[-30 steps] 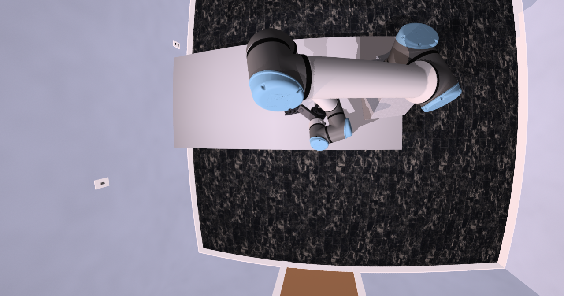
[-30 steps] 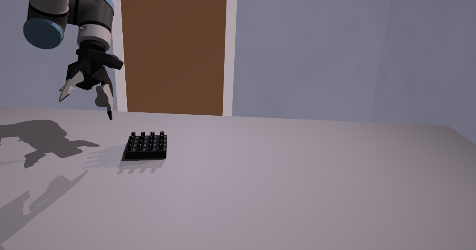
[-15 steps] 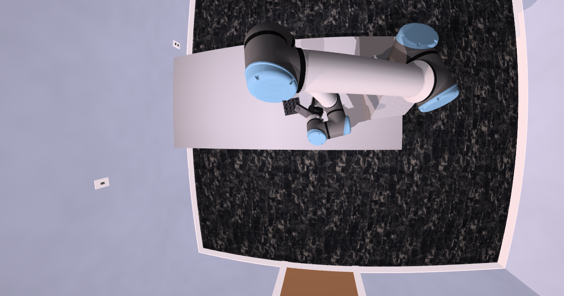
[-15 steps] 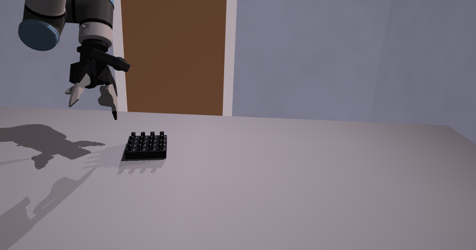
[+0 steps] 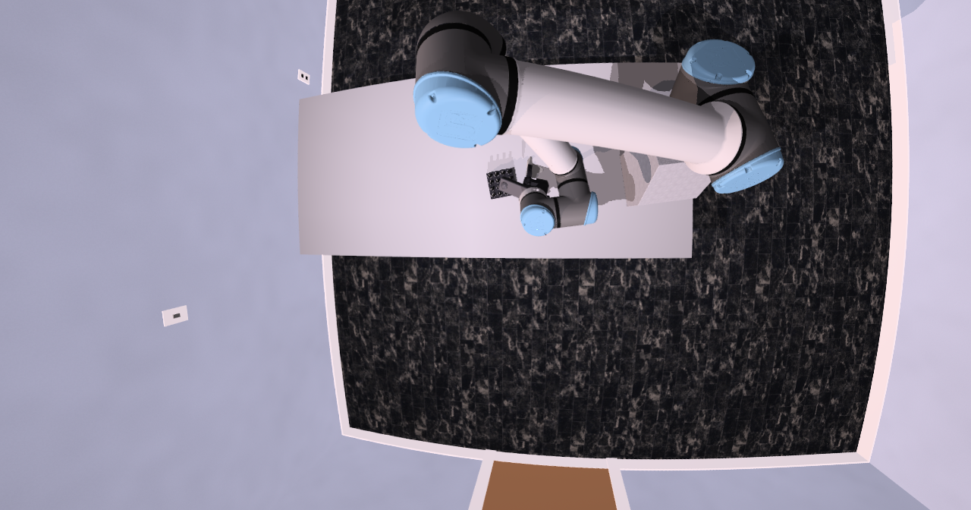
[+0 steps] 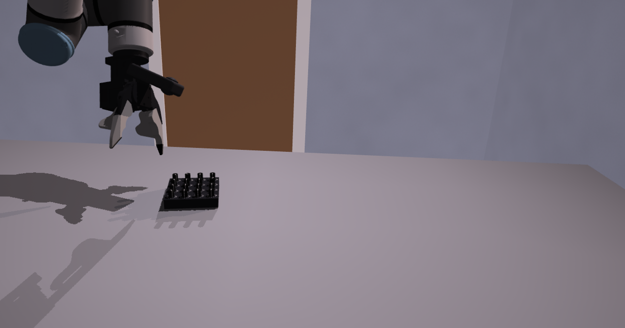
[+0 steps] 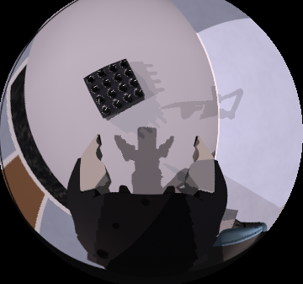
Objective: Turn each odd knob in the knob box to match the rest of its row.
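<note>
The black knob box lies on the table, with upright black knobs in a four-by-four grid. In the wrist view it sits turned, ahead and to the left of my fingers. The row letters and the marks the knobs point at are too small to read. My gripper is open and empty, its two fingers spread wide. It hangs above the table, to the left of the box in the exterior view and clear of the knobs. In the top view the wrist partly covers the gripper, and the fingertips are hard to make out.
The pale table bears the box. A light block stands by the arm's base at the right in the top view. The upper arm spans high over the table. Arm shadows fall beside the box.
</note>
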Controlling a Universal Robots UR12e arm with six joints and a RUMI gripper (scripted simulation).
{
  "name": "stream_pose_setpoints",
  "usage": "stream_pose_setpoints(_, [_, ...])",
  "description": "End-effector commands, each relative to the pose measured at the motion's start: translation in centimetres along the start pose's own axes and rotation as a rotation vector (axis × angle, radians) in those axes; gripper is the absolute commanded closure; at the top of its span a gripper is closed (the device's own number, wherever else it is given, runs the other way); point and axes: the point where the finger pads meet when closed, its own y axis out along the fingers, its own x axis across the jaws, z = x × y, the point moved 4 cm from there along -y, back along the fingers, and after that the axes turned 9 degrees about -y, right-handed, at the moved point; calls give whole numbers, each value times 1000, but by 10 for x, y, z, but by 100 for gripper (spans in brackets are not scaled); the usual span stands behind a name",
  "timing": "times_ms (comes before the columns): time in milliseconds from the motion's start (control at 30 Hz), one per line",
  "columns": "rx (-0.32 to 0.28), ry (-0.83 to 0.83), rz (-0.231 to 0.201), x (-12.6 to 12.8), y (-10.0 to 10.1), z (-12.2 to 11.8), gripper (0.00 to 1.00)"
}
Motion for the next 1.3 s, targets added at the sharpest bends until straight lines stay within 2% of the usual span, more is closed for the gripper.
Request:
stream_pose_setpoints(0, [-7, -83, 97, -2, 3, 11, 0])
stream_pose_setpoints(33, [-7, -83, 97, -2, 3, 11, 0])
stream_pose_setpoints(200, [-17, -162, 186, -5, 7, 26, 0])
stream_pose_setpoints(233, [-17, -164, 189, -5, 7, 26, 0])
stream_pose_setpoints(533, [-28, -280, 323, -10, 13, 54, 0])
stream_pose_setpoints(600, [-28, -280, 323, -10, 13, 54, 0])
stream_pose_setpoints(767, [-37, -331, 383, -11, 17, 64, 0])
stream_pose_setpoints(967, [-46, -376, 433, -13, 20, 73, 0])
stream_pose_setpoints(1267, [-50, -403, 464, -13, 22, 78, 0])
